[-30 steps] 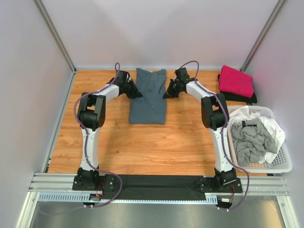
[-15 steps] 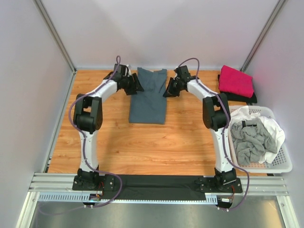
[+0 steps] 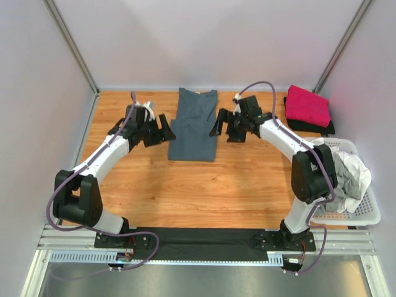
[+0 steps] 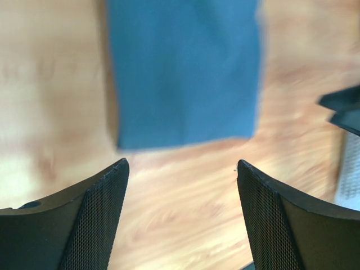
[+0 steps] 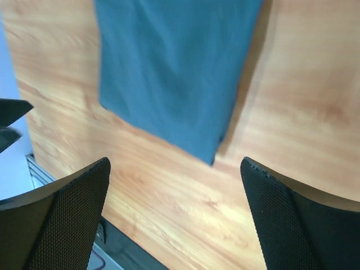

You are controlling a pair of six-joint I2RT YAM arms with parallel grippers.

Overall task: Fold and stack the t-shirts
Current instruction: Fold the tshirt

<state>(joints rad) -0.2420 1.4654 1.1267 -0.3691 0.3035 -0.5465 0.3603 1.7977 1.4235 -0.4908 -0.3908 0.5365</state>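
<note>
Blue-grey shirt [image 3: 193,127] lies folded narrow at the far middle of the worktop [image 3: 204,185] — its long edges straight. Left gripper [image 3: 164,129] and right gripper [image 3: 223,127] flank them, both spread, clear of the cloth — bare wood stretches towards the near edge.

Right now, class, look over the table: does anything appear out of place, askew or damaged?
Nothing is damaged. The slate blue t-shirt lies flat and fairly straight on the table. Only the white t-shirt and the grey cloth with it look untidy: crumpled, the white one spilling over the right rim of the basket.
</note>
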